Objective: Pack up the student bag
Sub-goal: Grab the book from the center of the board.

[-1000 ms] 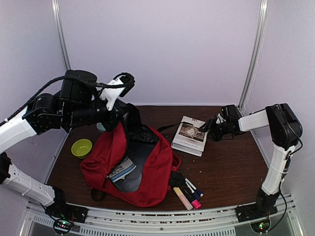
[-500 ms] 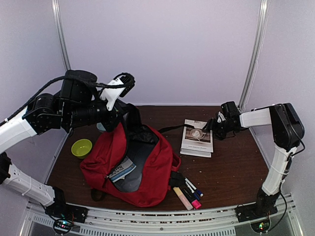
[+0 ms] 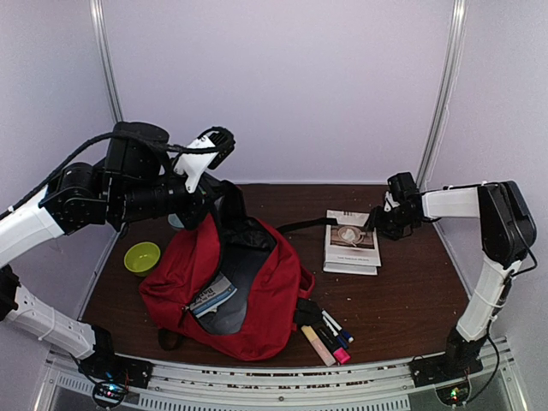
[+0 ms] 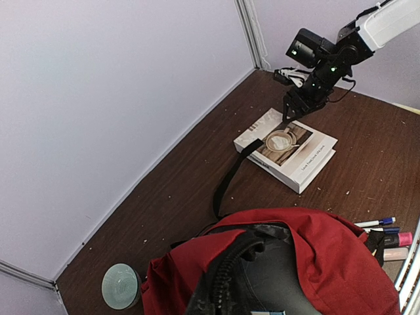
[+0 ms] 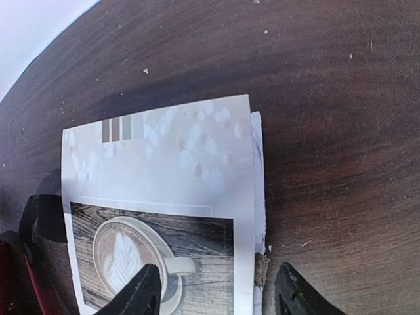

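On the dark wooden table [image 3: 411, 291], left of centre, the student bag [image 3: 257, 317] lies slumped. It is red fabric with a black zipper round a wide-open mouth and its grey lining exposed. A blue-and-white printed item [image 3: 211, 296] lies inside, and one black strap [image 4: 226, 180] trails to the corner of the book [image 3: 351, 242]. The left gripper [image 3: 208, 199] meets the bag's raised top edge; its fingers are closed on the fabric. The right gripper [image 5: 220, 292] sits low at the book, its fingers parted. One is over the coffee-cup cover and the other past the book's edge over bare wood, with nothing clasped. A green bowl [image 3: 142, 257] sits just left of the bag, and markers [image 3: 330, 336] lie at its near right corner.
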`<state>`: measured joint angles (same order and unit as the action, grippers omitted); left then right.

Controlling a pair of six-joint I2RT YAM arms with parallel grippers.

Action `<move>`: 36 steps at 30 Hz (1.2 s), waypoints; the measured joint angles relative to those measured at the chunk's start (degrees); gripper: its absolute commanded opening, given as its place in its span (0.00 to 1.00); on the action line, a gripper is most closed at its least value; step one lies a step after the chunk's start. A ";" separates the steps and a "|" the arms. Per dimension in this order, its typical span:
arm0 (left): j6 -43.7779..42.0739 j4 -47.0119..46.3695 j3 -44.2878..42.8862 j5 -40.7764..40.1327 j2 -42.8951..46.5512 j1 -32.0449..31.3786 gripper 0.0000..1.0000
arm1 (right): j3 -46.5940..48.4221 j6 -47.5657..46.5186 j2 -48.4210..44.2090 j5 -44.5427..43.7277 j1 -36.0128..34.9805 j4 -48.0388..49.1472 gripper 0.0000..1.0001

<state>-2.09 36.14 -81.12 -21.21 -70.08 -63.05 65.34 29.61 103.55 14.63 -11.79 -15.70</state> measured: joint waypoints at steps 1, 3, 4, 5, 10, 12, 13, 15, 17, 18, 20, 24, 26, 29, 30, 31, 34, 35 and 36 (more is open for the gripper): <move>0.00 0.00 0.00 0.02 0.00 0.00 0.00 | 0.00 0.04 -0.52 -0.52 0.04 -0.24 0.64; 0.00 -0.02 0.00 0.02 0.00 0.00 0.01 | 0.00 -0.24 -1.36 -1.22 0.15 -0.24 0.64; 0.00 0.00 0.00 0.02 0.00 0.00 0.01 | 0.00 -0.24 -1.44 -1.25 0.26 -0.11 0.64; 0.00 0.00 0.00 0.00 0.00 0.00 0.01 | 0.00 -0.17 -1.44 -1.18 0.44 0.00 0.64; 0.00 0.00 0.00 0.00 0.00 0.00 0.01 | 0.00 1.73 0.79 3.45 2.03 1.51 0.57; 0.02 0.00 0.00 0.00 0.00 0.00 0.01 | -0.15 2.60 2.21 5.64 2.29 2.69 0.53; 0.02 0.00 0.00 0.00 0.00 0.00 0.01 | -0.39 3.23 2.93 6.91 2.32 3.61 0.53; 0.02 0.00 0.00 0.00 0.00 0.00 0.01 | -0.74 4.26 4.15 8.98 2.43 4.90 0.53; 0.02 0.00 0.00 0.00 0.00 0.00 0.01 | -0.79 5.29 5.07 10.86 2.47 6.08 0.47; 0.02 0.00 0.00 0.00 0.00 0.00 0.01 | -0.81 5.64 5.22 11.47 2.51 6.62 0.42; 0.02 0.00 0.00 0.00 0.00 0.00 0.01 | -0.92 6.29 5.44 12.61 2.54 7.69 0.30; 0.02 0.02 0.00 0.00 0.00 0.00 0.01 | -1.51 7.80 5.53 14.58 2.54 9.90 0.05; 0.02 0.02 0.00 0.00 0.00 0.00 0.01 | -1.84 8.39 5.53 15.47 2.71 11.39 0.00; 0.02 0.04 0.00 0.00 0.00 0.00 0.01 | -3.63 10.47 5.07 17.16 3.21 14.43 0.00; 0.02 0.02 0.00 0.00 0.00 0.00 0.01 | -4.13 10.91 4.79 17.59 3.30 14.97 0.00; 0.04 0.02 0.00 0.00 0.00 0.00 0.01 | -4.61 11.28 4.37 17.97 3.37 15.47 0.00; 0.50 0.02 0.02 -0.76 0.07 0.00 0.00 | -5.70 12.20 1.88 18.71 3.78 15.61 0.00; 0.72 0.02 0.02 -1.42 0.13 0.00 0.00 | -6.01 12.41 0.57 18.78 3.89 15.52 0.00; 1.05 0.02 0.02 -2.27 0.22 0.00 0.00 | -6.16 12.59 -0.46 18.78 3.93 15.47 0.00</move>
<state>-1.04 36.16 -81.10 -23.49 -69.87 -63.05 59.18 42.19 103.09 33.41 -7.86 -0.23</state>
